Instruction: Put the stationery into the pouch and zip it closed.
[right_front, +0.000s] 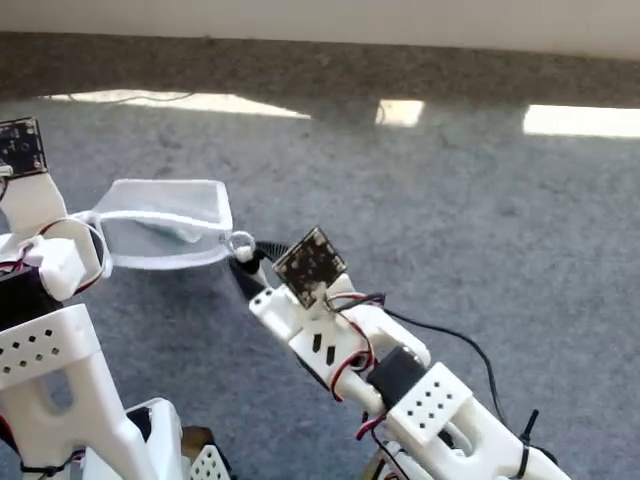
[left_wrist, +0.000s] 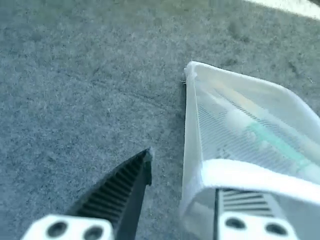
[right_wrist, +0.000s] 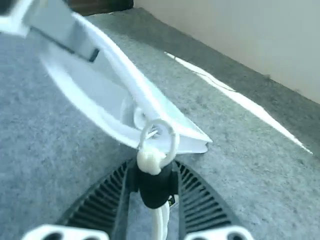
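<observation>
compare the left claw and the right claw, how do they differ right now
The left claw is open wide, with one finger under the pouch rim; the right claw is shut on the zip pull. The left claw is at one end of the pouch, the right claw at the opposite end. Both have black ribbed fingers.

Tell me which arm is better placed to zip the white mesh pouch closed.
Right. The right gripper is shut on the white zipper pull cord at one end of the white mesh pouch. The left gripper sits open at the other end, probably better suited to bracing it.
</observation>
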